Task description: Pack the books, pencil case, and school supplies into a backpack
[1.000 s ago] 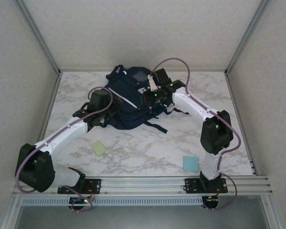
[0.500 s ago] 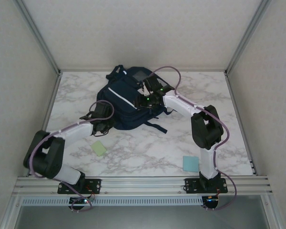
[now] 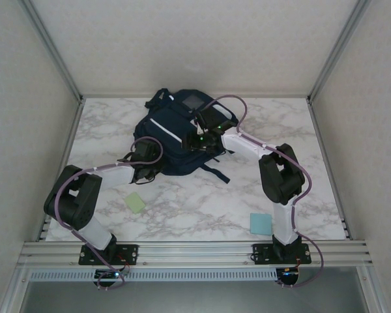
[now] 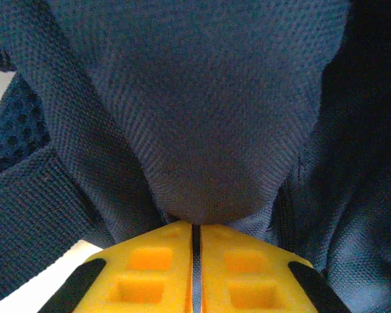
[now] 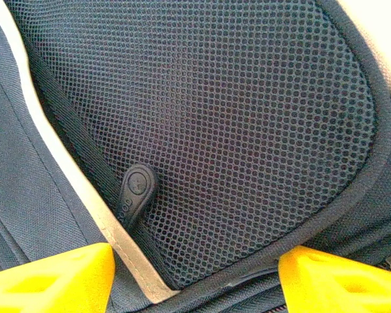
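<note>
nearest the arm bases, two small square pads lie flat on the marble bench (image 3: 313,163), well apart: the light blue pad (image 3: 260,223) by the right arm's base and the pale green pad (image 3: 135,203) a little farther in on the left, turned corner-on. just beyond the green pad, the left claw (image 4: 195,238) meets the near-left edge of the backpack (image 3: 176,134); its yellow fingers (image 4: 150,267) are pressed together with only a thin slit between them, and a taut fold of navy fabric runs down into their tips. the backpack lies on the far half of the bench, its long axis slanting from near-left to far-right, with the grey patch (image 3: 192,102) at the far end and a dark strap (image 3: 215,173) trailing out toward the near right. over its middle hangs the right claw (image 5: 195,274), its fingers spread wide apart and holding nothing, above a dark mesh panel (image 5: 247,117), a black zip pull (image 5: 135,192) and a white stripe (image 5: 72,176).
</note>
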Available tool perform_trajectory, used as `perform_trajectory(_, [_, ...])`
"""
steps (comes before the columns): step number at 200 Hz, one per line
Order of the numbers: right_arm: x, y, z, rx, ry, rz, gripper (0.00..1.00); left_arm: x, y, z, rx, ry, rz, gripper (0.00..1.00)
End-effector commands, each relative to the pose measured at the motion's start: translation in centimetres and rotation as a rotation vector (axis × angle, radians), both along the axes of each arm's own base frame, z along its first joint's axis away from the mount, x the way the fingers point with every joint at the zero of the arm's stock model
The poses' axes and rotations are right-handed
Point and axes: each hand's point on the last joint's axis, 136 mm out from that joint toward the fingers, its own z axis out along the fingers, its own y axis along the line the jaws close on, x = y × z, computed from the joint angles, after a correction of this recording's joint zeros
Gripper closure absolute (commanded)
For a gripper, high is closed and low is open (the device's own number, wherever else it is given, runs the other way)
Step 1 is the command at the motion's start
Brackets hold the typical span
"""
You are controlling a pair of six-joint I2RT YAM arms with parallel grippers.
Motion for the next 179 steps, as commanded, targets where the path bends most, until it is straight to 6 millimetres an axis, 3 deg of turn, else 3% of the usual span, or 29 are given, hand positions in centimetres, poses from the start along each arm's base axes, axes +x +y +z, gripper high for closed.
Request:
perform_trajectory(1, [-1.3, 1.2, -0.6, 0.033, 0.035, 0.025, 0.31, -1.3, -2.5, -0.6, -0.053, 0.03, -0.093, 0.89])
perform_trajectory(37, [-2.7, 3.5, 1.1, 0.152, 0.053, 0.086, 0.32, -1.1, -3.4, 0.0, -0.061, 0.014, -0.111, 0.89])
perform_trajectory(72, [-6.8, 6.1, 3.0, 0.295, 0.132, 0.147, 0.34, -0.5, -4.5, 0.8, -0.078, -0.01, -0.12, 0.89])
perform_trajectory(100, [-8.1, 6.3, 3.8, 0.358, 0.164, 0.145, 0.34, -0.1, -5.0, 1.3, -0.09, -0.023, -0.12, 0.89])
perform_trajectory(132, [-8.0, 4.5, 4.5, 0.271, 0.096, 0.132, 0.34, 0.0, -4.8, 1.8, -0.077, -0.029, -0.122, 0.89])
perform_trajectory(179, [-4.5, -1.2, 5.1, 0.099, -0.03, 0.045, 0.28, -0.5, -4.2, 2.1, -0.05, -0.029, -0.121, 0.89])
